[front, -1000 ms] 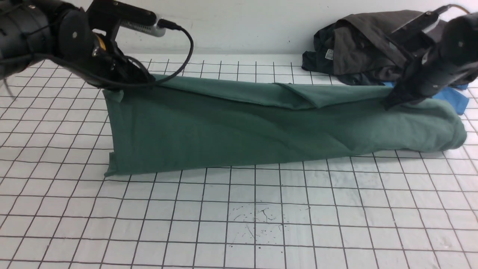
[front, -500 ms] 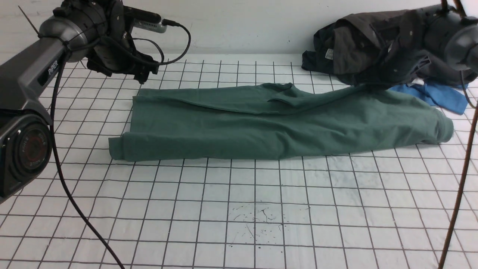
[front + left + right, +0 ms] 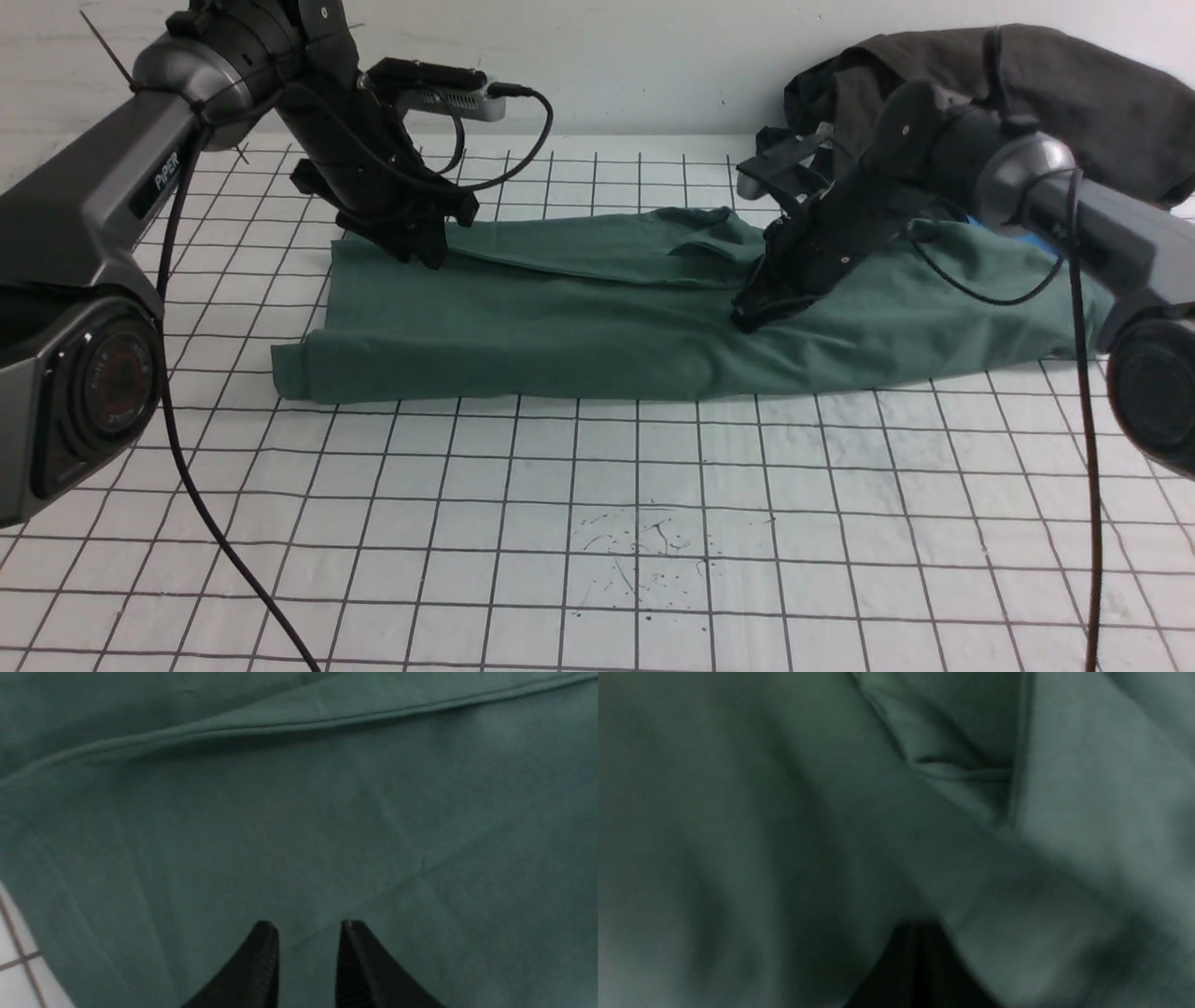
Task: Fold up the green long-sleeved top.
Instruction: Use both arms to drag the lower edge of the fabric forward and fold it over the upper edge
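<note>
Green long-sleeved top [image 3: 579, 327] lies as a long folded band across the far part of the counter [image 3: 597, 523]. Our left end effector [image 3: 425, 245] hangs over its left end, jaws narrowly apart and empty. Our right end effector [image 3: 754, 313] is closed tight at mid-length; whether it pinches cloth we cannot tell. We judge the crosswise fold is next, needing a grip through all layers.
</note>
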{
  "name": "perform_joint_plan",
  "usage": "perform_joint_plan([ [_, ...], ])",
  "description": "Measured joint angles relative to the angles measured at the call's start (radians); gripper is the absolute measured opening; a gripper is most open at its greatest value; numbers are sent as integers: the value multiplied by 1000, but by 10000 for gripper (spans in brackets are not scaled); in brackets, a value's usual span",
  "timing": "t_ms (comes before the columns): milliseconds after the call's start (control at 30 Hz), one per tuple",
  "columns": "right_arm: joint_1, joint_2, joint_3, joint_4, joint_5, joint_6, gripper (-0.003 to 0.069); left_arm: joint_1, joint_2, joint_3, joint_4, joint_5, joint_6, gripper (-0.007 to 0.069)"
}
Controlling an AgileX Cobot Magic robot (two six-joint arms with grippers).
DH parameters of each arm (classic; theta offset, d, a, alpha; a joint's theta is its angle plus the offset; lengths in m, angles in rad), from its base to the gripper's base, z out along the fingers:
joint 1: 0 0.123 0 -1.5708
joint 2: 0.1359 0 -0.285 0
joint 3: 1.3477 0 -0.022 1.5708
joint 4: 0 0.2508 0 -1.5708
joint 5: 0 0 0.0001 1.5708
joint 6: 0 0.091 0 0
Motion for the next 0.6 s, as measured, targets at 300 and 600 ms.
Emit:
perform_joint_plan([
  [300,-62,67,-6,153,-562,270,-10,-5,7,0,-54,-26,90,-8],
  [600,-156,30,-148,105,-102,332,69,-5,7,0,-47,-2,94,-8],
])
